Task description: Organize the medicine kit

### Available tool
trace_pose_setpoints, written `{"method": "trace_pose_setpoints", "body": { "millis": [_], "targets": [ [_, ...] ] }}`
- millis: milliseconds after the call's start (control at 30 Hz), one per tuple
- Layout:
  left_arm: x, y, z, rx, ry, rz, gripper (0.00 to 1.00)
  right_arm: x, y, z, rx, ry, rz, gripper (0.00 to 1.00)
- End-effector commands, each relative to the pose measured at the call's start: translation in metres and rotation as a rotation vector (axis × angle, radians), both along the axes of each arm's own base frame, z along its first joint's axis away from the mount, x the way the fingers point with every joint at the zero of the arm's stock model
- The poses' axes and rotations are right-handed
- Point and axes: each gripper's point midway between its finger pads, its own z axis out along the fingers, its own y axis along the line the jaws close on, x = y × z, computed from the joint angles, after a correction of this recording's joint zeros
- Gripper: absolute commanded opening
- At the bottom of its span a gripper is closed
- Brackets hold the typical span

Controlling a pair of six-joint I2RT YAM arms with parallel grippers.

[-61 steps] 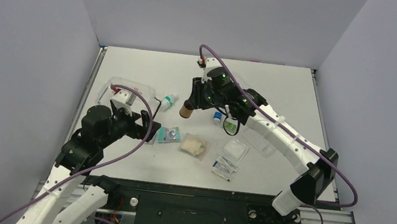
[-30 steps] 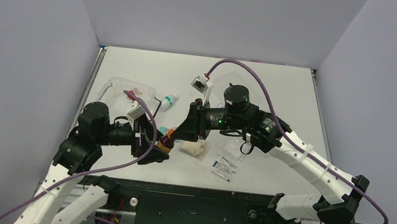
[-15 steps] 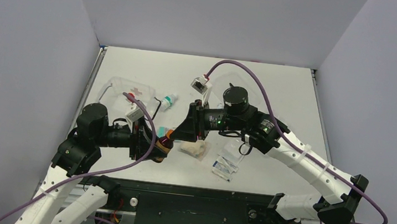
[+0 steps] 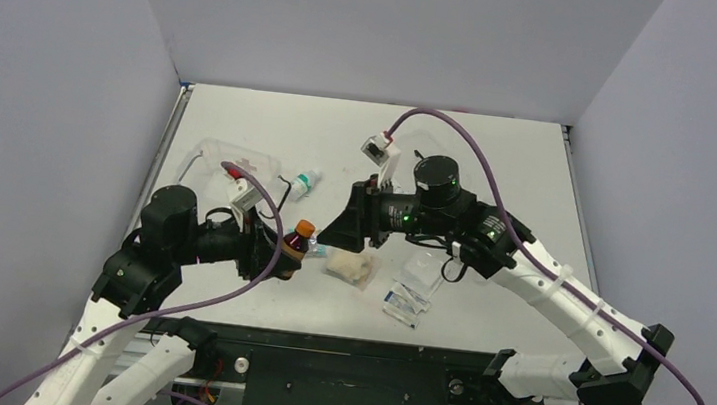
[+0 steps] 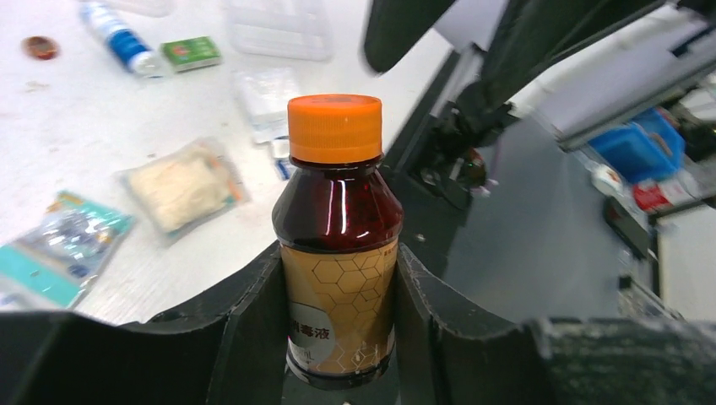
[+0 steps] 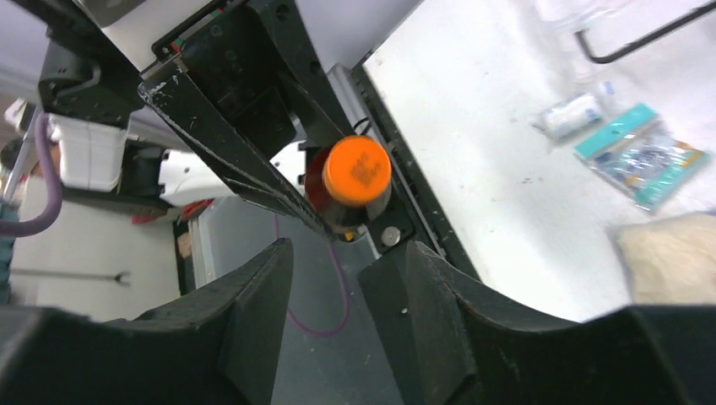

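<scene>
A brown bottle (image 5: 338, 253) with an orange cap and a honeycomb label stands upright between my left gripper's jaws. My left gripper (image 4: 291, 249) is shut on the bottle (image 4: 298, 239), holding it above the table's near left part. My right gripper (image 4: 336, 232) stands open and empty just right of the bottle, apart from it. In the right wrist view the orange cap (image 6: 357, 171) shows beyond the open right gripper (image 6: 338, 295). The medicine kit (image 4: 207, 151), a clear box with a red cross, sits at the back left.
On the table lie a small white bottle with a teal cap (image 4: 304, 183), a cotton bag (image 4: 352, 264), a teal packet (image 5: 63, 253), clear gauze packets (image 4: 425, 268) and a sachet (image 4: 404, 303). A blue bottle (image 5: 118, 38) and green box (image 5: 192, 52) lie farther right.
My left gripper has closed on the brown bottle. My right gripper has opened, let go of it and drawn back to the right. The bottle now stands more upright.
</scene>
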Motion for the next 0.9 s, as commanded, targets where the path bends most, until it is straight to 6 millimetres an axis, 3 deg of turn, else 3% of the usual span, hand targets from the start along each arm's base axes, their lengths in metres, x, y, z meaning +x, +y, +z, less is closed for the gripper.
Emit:
{"method": "trace_pose_setpoints", "body": {
  "millis": [0,100,233,433,733,867],
  "targets": [
    [0.039,0.019,0.009,0.091,-0.088,0.215,0.0,0.033,-0.046,0.03,0.026,-0.105,-0.198,0.5],
    [0.07,0.039,0.001,0.191,-0.089,0.385,0.0,0.054,-0.077,0.026,-0.022,-0.127,-0.341,0.54],
    [0.102,0.063,-0.015,0.334,-0.078,0.548,0.0,0.056,-0.104,0.023,-0.072,-0.167,-0.422,0.59],
    [0.151,0.1,-0.037,0.554,-0.06,0.757,0.0,0.053,-0.118,0.001,-0.122,-0.144,-0.47,0.63],
    [0.211,0.154,-0.051,0.575,0.047,0.993,0.0,0.04,-0.129,-0.021,-0.161,-0.125,-0.471,0.63],
    [0.234,0.169,-0.073,0.643,0.095,1.03,0.0,0.033,-0.129,-0.027,-0.172,-0.128,-0.458,0.63]
  ]
}}
